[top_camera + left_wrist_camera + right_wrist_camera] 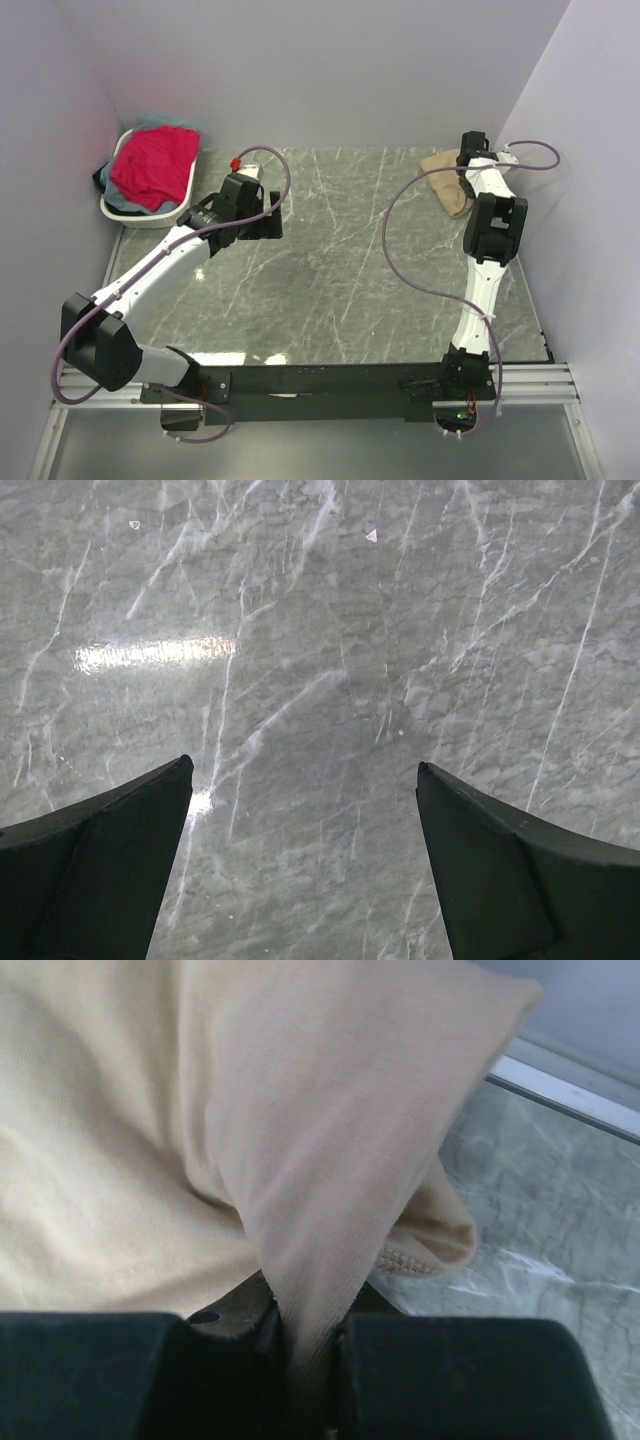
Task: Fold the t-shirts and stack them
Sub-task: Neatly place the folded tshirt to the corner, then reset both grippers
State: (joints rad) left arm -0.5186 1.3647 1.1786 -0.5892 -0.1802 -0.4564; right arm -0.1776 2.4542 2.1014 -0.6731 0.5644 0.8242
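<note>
The desk (330,270) has a grey marble-look top with pale veins, smooth and glossy enough to carry a bright glare. The tan t-shirt (140,1110) is soft, matt knit cloth with a fine weave and a stitched hem. The red-pink t-shirt (155,165) is matt, crumpled cloth. The basket (150,220) is smooth white plastic. The jaws of the left gripper (303,763) look like dark, matt plastic. The purple cable (386,240) has a smooth sheath. The rail (540,385) is pale, brushed-looking metal.
</note>
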